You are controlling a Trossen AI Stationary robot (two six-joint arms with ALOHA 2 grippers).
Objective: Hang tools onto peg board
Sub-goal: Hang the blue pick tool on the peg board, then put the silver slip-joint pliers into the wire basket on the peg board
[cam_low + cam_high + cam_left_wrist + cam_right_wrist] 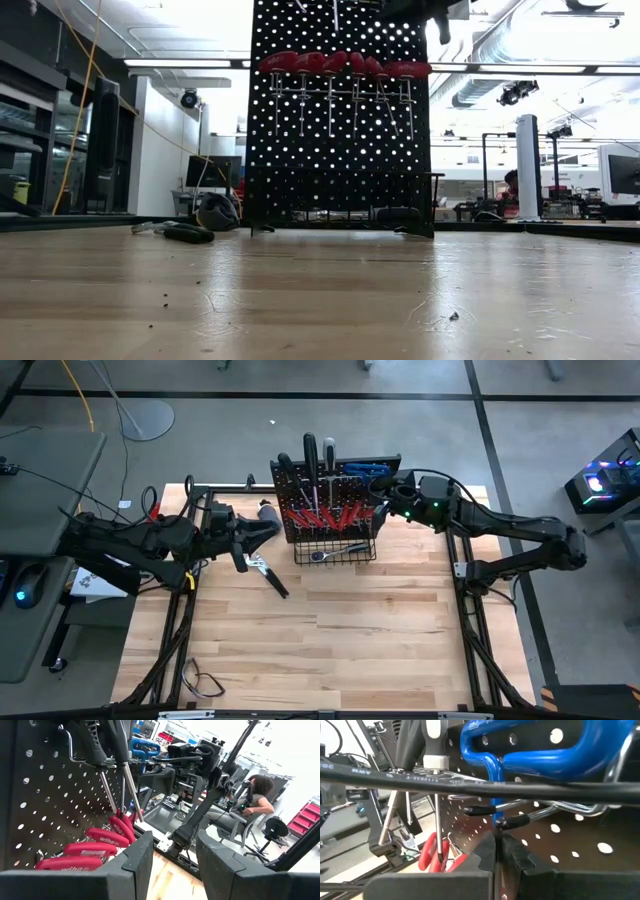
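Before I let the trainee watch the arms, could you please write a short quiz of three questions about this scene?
1. True or false: the blue-handled T-shaped tool lies in the wire basket.
2. The left end effector is: A) open, B) shut on a wrench, C) shut on a red screwdriver.
3. Which tool lies on the table, off the peg board?

Key:
1. False; it is at the board's top, by the right end effector.
2. A.
3. The black-handled pliers.
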